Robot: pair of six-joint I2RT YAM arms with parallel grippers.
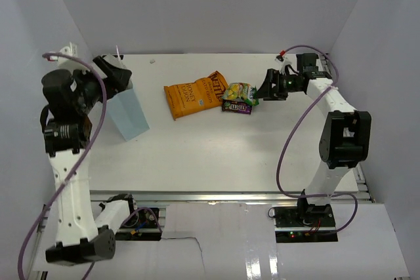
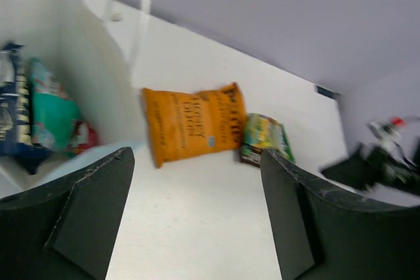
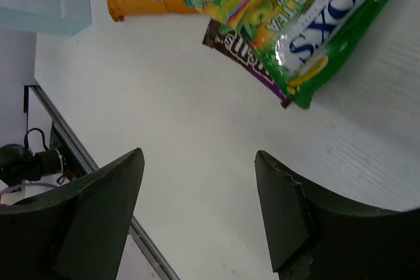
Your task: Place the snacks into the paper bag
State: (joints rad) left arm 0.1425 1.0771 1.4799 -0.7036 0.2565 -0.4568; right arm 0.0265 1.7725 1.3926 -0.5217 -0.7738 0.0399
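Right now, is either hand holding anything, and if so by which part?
Nothing is held. The left hand is open by the light-blue paper bag, and the right hand is open near the yellow-green crinkly packet.

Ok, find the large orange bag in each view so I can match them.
Top external: large orange bag lies mid-table, toward the back.
Left wrist: picture centre, right of the paper bag.
Right wrist: top edge, left of centre, cut off.
Shared landmark: the yellow-green packet beside it in all three.
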